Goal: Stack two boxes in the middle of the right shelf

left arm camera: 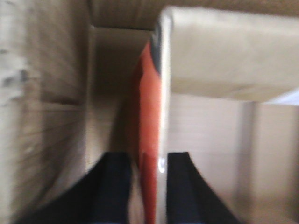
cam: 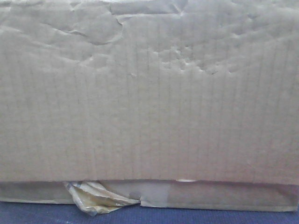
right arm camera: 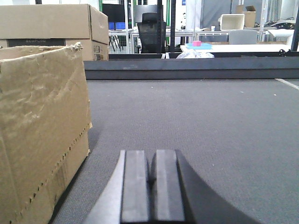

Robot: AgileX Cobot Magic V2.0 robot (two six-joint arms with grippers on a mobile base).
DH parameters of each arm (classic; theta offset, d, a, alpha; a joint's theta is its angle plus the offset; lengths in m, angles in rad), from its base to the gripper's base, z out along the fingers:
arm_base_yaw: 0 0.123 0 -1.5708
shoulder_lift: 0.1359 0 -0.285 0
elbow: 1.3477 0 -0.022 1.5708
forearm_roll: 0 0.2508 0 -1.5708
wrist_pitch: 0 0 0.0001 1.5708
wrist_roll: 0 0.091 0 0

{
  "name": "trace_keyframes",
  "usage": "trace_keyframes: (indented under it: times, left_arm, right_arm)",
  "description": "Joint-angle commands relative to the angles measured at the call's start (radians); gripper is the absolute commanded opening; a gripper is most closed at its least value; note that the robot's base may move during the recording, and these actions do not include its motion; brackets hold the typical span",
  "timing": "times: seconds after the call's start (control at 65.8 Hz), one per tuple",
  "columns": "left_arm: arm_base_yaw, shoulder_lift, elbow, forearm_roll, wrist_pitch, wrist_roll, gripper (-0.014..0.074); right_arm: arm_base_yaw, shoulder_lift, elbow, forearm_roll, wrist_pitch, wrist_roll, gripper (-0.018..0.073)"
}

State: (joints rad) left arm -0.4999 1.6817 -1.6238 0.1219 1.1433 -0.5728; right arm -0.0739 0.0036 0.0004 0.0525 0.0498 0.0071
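Observation:
One brown cardboard box [cam: 149, 93] fills the front view, with a clear-taped band [cam: 210, 195] and a crumpled yellowish tape scrap [cam: 96, 198] along its bottom edge. In the blurred left wrist view my left gripper [left arm camera: 148, 158] reaches into a box interior [left arm camera: 42, 93]. Its black fingers are closed on a thin orange-red panel [left arm camera: 149, 116] seen edge-on, which runs up into a pale flap [left arm camera: 229, 56]. My right gripper [right arm camera: 150, 154] is shut and empty, low over the dark grey surface [right arm camera: 210, 126], just right of a dented box [right arm camera: 42, 126]. The shelf is out of view.
Another cardboard box [right arm camera: 51, 23] stands behind the dented one. A dark raised edge [right arm camera: 187, 72] bounds the far side of the grey surface. Beyond it are an office chair [right arm camera: 150, 28] and a white table [right arm camera: 243, 46].

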Motion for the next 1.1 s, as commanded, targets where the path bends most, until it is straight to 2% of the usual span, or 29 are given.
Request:
trace_keyframes:
  times: [0.0,0.122,0.319,0.395,0.487,0.548,0.745,0.867,0.973,1.08]
  left_arm:
    - [-0.007,-0.002,-0.017,-0.031,-0.016,-0.002,0.0254]
    - [-0.007,-0.002,-0.055,-0.038,0.008,0.024,0.0308]
    - [-0.007,-0.004,-0.183,-0.035,0.078,0.060,0.0309]
    - [-0.005,-0.011,-0.236,0.007,0.078,0.082,0.0309]
    - [-0.003,-0.042,-0.262,0.106,0.078,0.092,0.0309]
    - [0.007,-0.067,-0.261,0.118,0.078,0.101,0.0309]
    - [0.078,-0.154,-0.153,0.114,0.078,0.123,0.0309]
    - [0.125,-0.198,-0.031,0.056,0.078,0.125,0.0309]
    - [0.123,-0.210,0.065,-0.003,0.078,0.125,0.0309]
    - [0.103,-0.210,0.126,-0.020,0.078,0.125,0.0309]
  right_arm:
    - [-0.003,-0.004,0.000,0.003,-0.014,-0.007,-0.0163]
    - [-0.003,-0.004,0.000,0.003,-0.014,-0.007,-0.0163]
    - [-0.003,-0.004,0.000,0.003,-0.014,-0.007,-0.0163]
    - [-0.003,-0.004,0.000,0.003,-0.014,-0.007,-0.0163]
    - [-0.003,-0.004,0.000,0.003,-0.014,-0.007,-0.0163]
    - [-0.003,-0.004,0.000,0.003,-0.014,-0.007,-0.0163]
    - [-0.003,-0.004,0.000,0.003,-0.014,-0.007,-0.0163]
    - [-0.003,-0.004,0.000,0.003,-0.014,-0.007,-0.0163]
    - [-0.003,-0.004,0.000,0.003,-0.014,-0.007,-0.0163]
    - [-0.003,-0.004,0.000,0.003,-0.014,-0.007,-0.0163]
